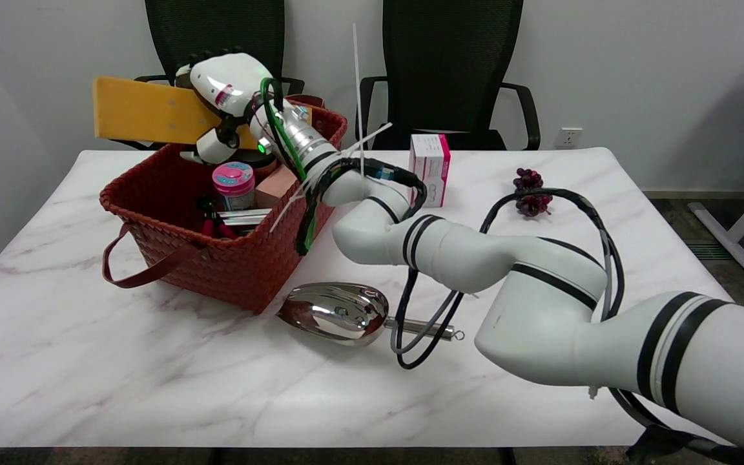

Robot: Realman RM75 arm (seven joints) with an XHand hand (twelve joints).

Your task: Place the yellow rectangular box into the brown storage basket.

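**Yellow box held over the basket's far side**

Right hand [220,97] grips the yellow rectangular box [146,119]; fingers wrapped around the box's right end, one white fingertip [210,150] showing beneath it; box lies nearly level, long side running out to the left of the hand, slightly tilted; it hangs above the far rim of the brown storage basket [217,258], not resting inside; its left end juts out past the basket's left edge.

Just below the hand, inside the basket: a small jar with a pink lid [234,184]; beside that a pale pink block [276,186]; a dark round tin behind, mostly hidden by the hand; nearer the front wall, a red-and-black tool [210,223] and a silvery flat item [243,219], too cramped to tell apart well.

Basket's loop handle [143,268] droops toward the worktop [120,381] on the near left.

Right of the hand, past the forearm: a white-and-pink carton [430,168] standing upright; farther right, a dark purple grape bunch [530,190]; near side of the basket, just beside its corner, a shiny metal scoop [336,311] lying bowl-up, its handle passing under the arm's black cables [411,336].

Two black chairs [453,71] stand behind the worktop.
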